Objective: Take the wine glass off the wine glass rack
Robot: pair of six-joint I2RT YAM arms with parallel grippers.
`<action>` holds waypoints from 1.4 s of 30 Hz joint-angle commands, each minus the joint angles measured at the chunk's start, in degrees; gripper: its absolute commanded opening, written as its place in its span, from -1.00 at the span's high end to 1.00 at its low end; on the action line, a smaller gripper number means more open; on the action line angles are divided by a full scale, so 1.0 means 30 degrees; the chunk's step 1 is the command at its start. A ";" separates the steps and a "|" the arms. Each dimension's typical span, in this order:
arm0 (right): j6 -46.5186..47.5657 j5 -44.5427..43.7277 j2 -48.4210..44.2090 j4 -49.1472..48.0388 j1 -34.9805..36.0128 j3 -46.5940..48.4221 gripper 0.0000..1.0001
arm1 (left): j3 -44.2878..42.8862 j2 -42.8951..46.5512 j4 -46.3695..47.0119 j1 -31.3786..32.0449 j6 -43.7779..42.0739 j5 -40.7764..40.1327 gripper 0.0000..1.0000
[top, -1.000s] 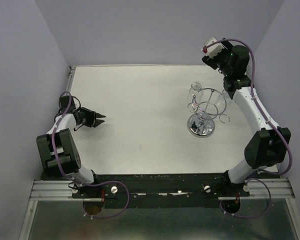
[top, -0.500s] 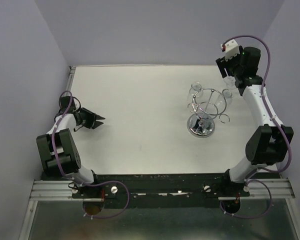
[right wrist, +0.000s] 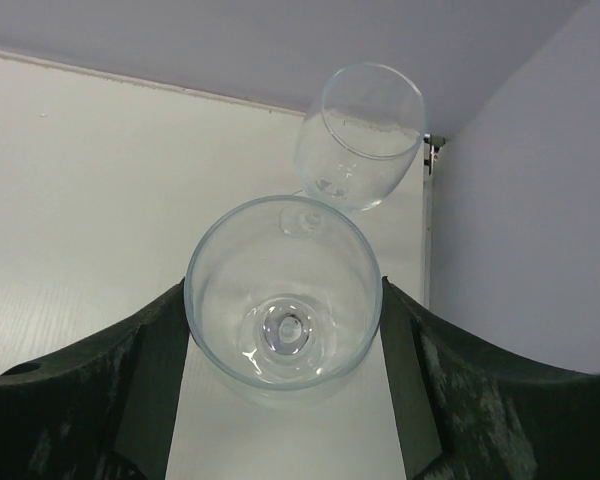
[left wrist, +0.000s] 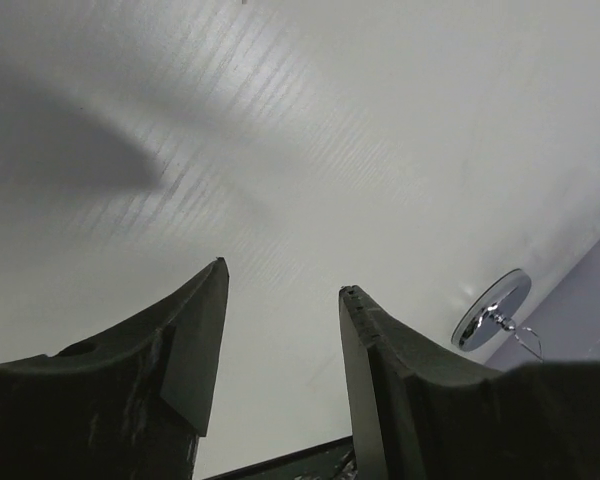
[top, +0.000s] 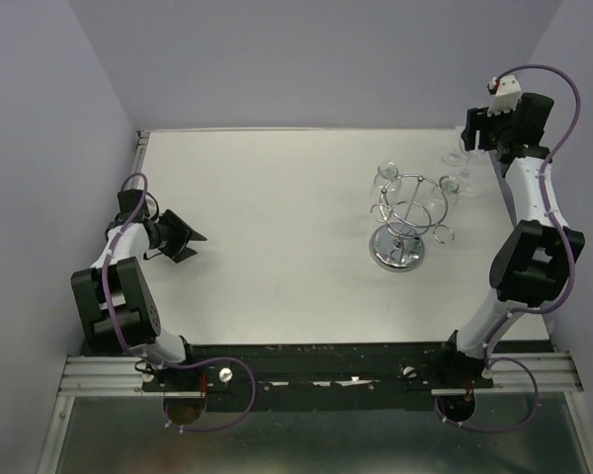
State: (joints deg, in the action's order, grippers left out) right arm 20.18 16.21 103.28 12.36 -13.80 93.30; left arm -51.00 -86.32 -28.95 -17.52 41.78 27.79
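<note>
**Right gripper clasps a wine glass clear of the rack**

We see the right gripper [right wrist: 283, 290] closed around the bowl of a wine glass [right wrist: 283, 325]. One dark finger presses against each side, and the open mouth faces the wrist camera. Just beyond it is a second wine glass [right wrist: 362, 130], close to the table's far right corner; we cannot tell whether the two touch. The held glass is off the wine glass rack [top: 397, 249], which stands to its left on the white table [top: 277, 197]. A third wine glass [top: 385, 178] sits at the rack's far left side. Well apart, at the table's left side, the left gripper [left wrist: 282, 278] hangs spread, with nothing between its fingers.
</note>
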 commanded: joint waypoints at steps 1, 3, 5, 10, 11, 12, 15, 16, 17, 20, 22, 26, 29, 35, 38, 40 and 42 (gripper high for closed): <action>-0.1367 0.1483 0.0639 -0.0692 -0.0525 0.1215 0.19 | -0.0869 -0.0053 -0.0604 -0.0283 -0.3347 -0.0269 -0.19; -0.1775 0.1598 0.1019 -0.0693 -0.0759 0.1362 0.19 | -0.1074 -0.0141 -0.0750 -0.0342 -0.4050 -0.0473 -0.22; -0.2273 0.1803 0.1516 -0.0693 -0.1110 0.1654 0.18 | -0.1221 -0.0229 -0.0896 -0.0342 -0.4636 -0.0533 -0.25; -0.2685 0.2127 0.2805 -0.0751 -0.1756 0.2561 0.17 | -0.1105 0.0092 -0.1335 -0.0371 -0.5458 -0.0533 -0.32; -0.2627 0.2185 0.3040 -0.0751 -0.1844 0.2708 0.17 | -0.1017 0.0209 -0.1452 -0.0342 -0.5692 -0.0591 -0.33; -0.2627 0.2186 0.3216 -0.0722 -0.1931 0.2913 0.17 | -0.0959 0.0297 -0.1570 -0.0342 -0.5868 -0.0737 -0.33; -0.2714 0.2185 0.3744 -0.0751 -0.2049 0.3324 0.17 | -0.0812 0.0444 -0.1805 -0.0342 -0.6366 -0.1089 -0.34; -0.2686 0.2186 0.3920 -0.0780 -0.2050 0.3441 0.17 | -0.0782 0.0474 -0.1834 -0.0342 -0.6513 -0.1148 -0.34; -0.2685 0.2215 0.4066 -0.0780 -0.2079 0.3558 0.17 | -0.0811 0.0503 -0.1864 -0.0342 -0.6601 -0.1293 -0.35; -0.2627 0.2186 0.4447 -0.0780 -0.2079 0.3851 0.16 | -0.0870 0.0561 -0.1952 -0.0342 -0.6836 -0.1499 -0.36; -0.2597 0.2127 0.4653 -0.0809 -0.2079 0.4027 0.16 | -0.0928 0.0591 -0.2098 -0.0342 -0.7012 -0.1646 -0.36; -0.2481 0.1864 0.5063 -0.0809 -0.2079 0.4262 0.12 | -0.1017 0.0591 -0.2157 -0.0342 -0.7217 -0.1881 -0.36; -0.2422 0.1688 0.5239 -0.0809 -0.2079 0.4292 0.10 | -0.1017 0.0591 -0.2157 -0.0342 -0.7247 -0.1852 -0.36; -0.2538 0.1658 0.5415 -0.0809 -0.2196 0.4116 0.07 | -0.0987 0.0591 -0.2157 -0.0342 -0.7247 -0.1910 -0.37; -0.2684 0.1513 0.5532 -0.0809 -0.2254 0.4116 -0.04 | -0.0929 0.0620 -0.2157 -0.0342 -0.7247 -0.1969 -0.37; -0.2889 0.1366 0.5445 -0.0809 -0.2255 0.4087 -0.20 | -0.0929 0.0620 -0.2157 -0.0371 -0.7247 -0.1969 -0.37; -0.3182 0.1190 0.5328 -0.0809 -0.2284 0.4028 -0.38 | -0.0929 0.0591 -0.2069 -0.0342 -0.7159 -0.1881 -0.37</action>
State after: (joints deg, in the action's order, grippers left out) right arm 12.64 20.73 118.65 12.10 -19.99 103.90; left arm -53.41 -86.21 -35.05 -18.04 20.84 23.14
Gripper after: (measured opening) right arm 0.770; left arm 0.685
